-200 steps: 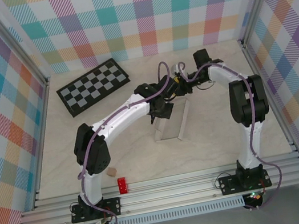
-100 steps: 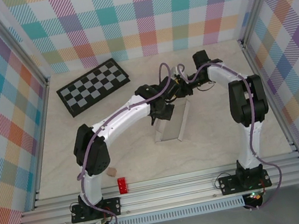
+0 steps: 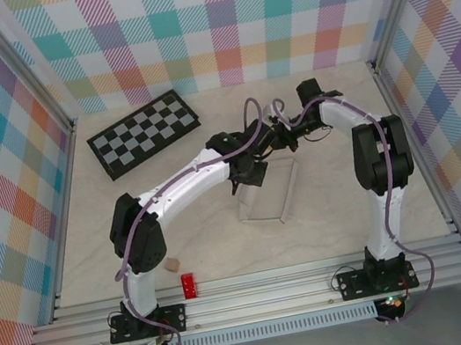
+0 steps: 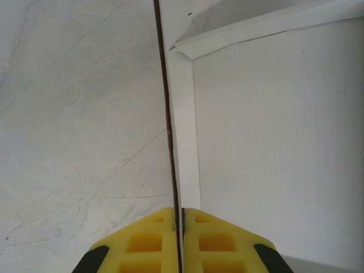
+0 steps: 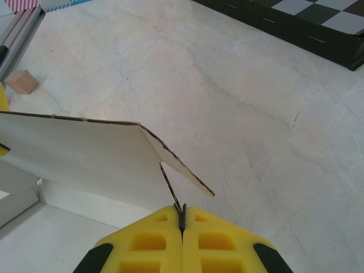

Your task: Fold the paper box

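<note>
The paper box [image 3: 270, 192] is white thin cardboard, partly folded, lying mid-table with one wall raised. My left gripper [image 3: 247, 172] is shut on the upright left wall of the box; in the left wrist view the thin edge runs straight up from between the yellow fingers [image 4: 149, 242], with the box floor [image 4: 273, 142] to the right. My right gripper [image 3: 283, 134] is at the box's far end, shut on a thin flap edge. In the right wrist view that flap [image 5: 170, 187] rises from the closed fingertips [image 5: 182, 215] toward the large panel [image 5: 85, 153].
A black-and-grey checkerboard [image 3: 143, 132] lies at the back left. Near the front edge sit a small red block [image 3: 189, 284] and a small wooden cube [image 3: 172, 262]. Plaid walls enclose the table on three sides.
The right gripper has closed onto the box's flap. The box's near-right side has spread slightly to the right. The left gripper keeps its hold on the wall.
</note>
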